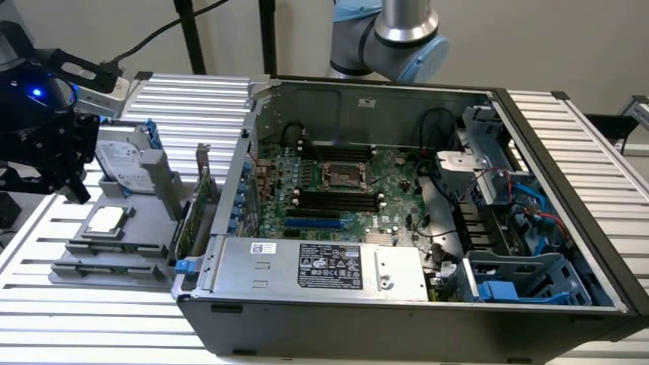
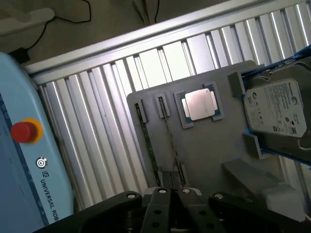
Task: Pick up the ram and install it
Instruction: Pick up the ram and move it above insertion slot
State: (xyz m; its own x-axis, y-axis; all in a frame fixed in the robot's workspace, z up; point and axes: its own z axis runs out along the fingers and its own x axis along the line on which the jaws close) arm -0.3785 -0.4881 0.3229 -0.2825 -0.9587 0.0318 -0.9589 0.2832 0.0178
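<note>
The ram (image 2: 168, 133) stands on edge in the gray tray (image 2: 209, 145). Its long axis runs straight away from the pincer (image 2: 171, 190) poised over its near end. The pincer is closed.

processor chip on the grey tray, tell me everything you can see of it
The processor chip is square, with a dull silver metal lid on a thin greenish board edge. It lies flat, lid up, in a shallow recess of the grey tray, beside the hard drive and outside the computer case. Nothing grips it.
</note>
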